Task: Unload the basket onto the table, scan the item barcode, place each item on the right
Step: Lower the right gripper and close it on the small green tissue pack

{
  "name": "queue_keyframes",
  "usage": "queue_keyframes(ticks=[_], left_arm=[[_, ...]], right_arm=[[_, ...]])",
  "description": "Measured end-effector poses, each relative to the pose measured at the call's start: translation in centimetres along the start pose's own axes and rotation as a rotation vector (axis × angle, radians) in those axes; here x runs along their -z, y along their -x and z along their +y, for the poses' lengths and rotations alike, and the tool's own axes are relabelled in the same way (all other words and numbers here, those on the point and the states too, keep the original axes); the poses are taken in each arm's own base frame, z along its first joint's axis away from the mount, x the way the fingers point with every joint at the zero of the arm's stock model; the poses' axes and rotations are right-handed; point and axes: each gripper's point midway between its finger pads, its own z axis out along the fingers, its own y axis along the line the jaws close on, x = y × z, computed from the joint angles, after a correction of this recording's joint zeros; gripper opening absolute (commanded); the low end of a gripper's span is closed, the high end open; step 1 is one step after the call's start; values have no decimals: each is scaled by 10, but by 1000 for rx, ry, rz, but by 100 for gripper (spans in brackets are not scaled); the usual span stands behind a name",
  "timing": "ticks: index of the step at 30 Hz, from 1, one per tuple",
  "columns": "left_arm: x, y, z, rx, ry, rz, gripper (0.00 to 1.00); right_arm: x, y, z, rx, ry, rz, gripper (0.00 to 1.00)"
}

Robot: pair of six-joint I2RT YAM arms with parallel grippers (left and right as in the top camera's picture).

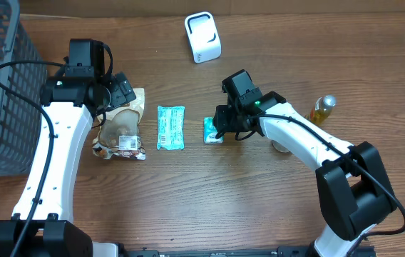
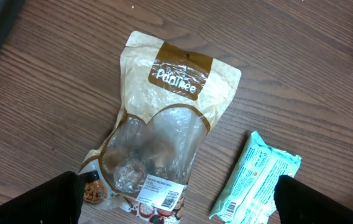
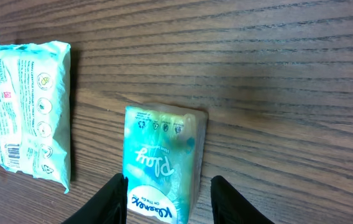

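Kleenex tissue pack (image 3: 161,165) lies on the desk (image 1: 259,207) just right of centre in the overhead view. The right gripper (image 3: 167,202) hovers just above the pack, jaws part open. At centre left, the left gripper (image 2: 178,194) hangs over a brown snack pouch (image 2: 170,106), jaws wide apart. White barcode scanner (image 1: 202,37) stands at top centre.

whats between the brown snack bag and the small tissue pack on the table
One teal pack of wipes lies flat between the snack bag and the tissue pack, apart from both; the overhead view shows it.
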Motion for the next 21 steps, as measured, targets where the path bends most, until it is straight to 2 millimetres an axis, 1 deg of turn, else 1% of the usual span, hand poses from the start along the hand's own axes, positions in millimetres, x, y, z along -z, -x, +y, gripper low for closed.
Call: queue_keyframes(ticks=[9,14,16,19,21], left_arm=[[0,0,0,0,0,0,100],[0,0,0,0,0,0,99],[0,0,0,0,0,0,99],[0,0,0,0,0,0,100],[0,0,0,0,0,0,99]], right_arm=[[0,2,1,5,5,-10,40],[-5,-1,-1,5,7,-13,40],[-7,-3,-3,5,5,-11,40],[-9,-6,-5,5,4,-7,36],[-10,-6,-5,5,4,-9,36]])
